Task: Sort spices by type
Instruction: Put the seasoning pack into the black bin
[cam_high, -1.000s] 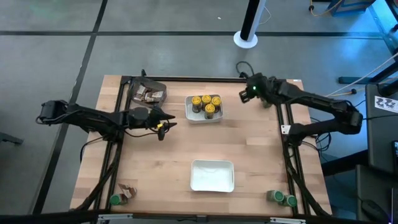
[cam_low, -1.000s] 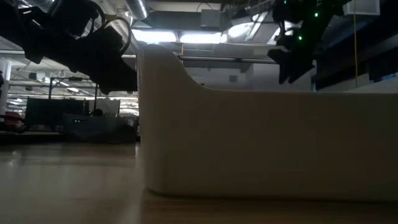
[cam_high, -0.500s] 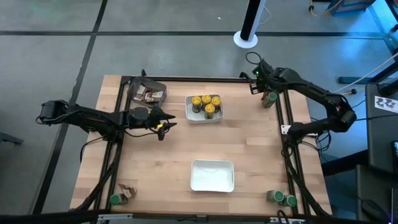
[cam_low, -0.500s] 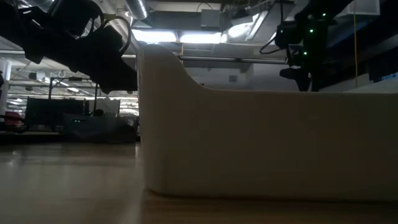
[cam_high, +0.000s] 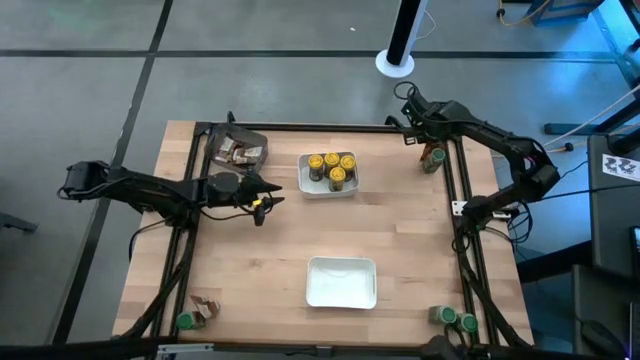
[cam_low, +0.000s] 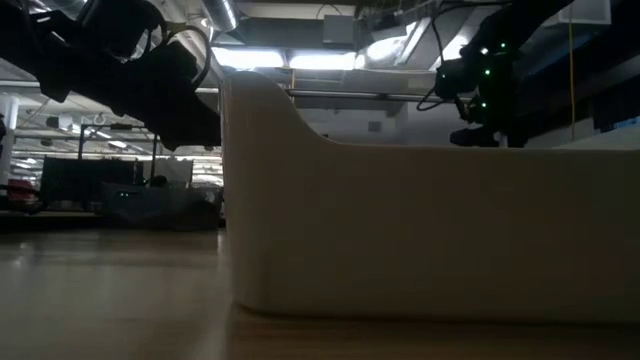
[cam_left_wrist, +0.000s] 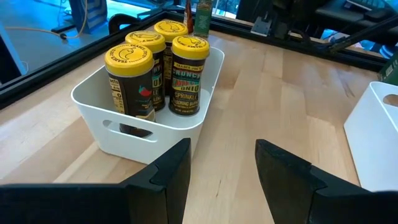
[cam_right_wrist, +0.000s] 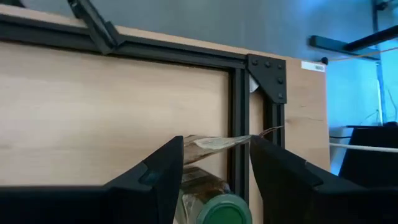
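Several yellow-lidded spice jars (cam_left_wrist: 155, 68) stand in a white tray (cam_high: 328, 187) at the far middle. My left gripper (cam_left_wrist: 222, 168) hangs open just left of that tray (cam_left_wrist: 118, 124), level, nothing between its fingers; in the high view my left gripper (cam_high: 272, 196) shows there too. My right gripper (cam_right_wrist: 214, 171) is open above the far right corner, tipped down over a green-lidded jar (cam_right_wrist: 221, 210) and a crinkled packet (cam_right_wrist: 214, 143), touching neither. From above, this jar and packet (cam_high: 432, 158) sit by the frame rail, with my right gripper (cam_high: 418, 132) beside them.
A dark bin (cam_high: 237, 150) with packets stands far left. An empty white tray (cam_high: 341, 282) sits near the front. A green-lidded jar (cam_high: 185, 321) and a packet (cam_high: 207, 308) lie at the near left corner, two green-lidded jars (cam_high: 458, 320) near right. Black frame rails (cam_right_wrist: 239, 112) edge the table.
My right gripper has swung toward the table's far right corner, come down a little and tipped further downward, staying open. It now hangs over the green-lidded jar and packet there. The jars, packets and trays have not moved.
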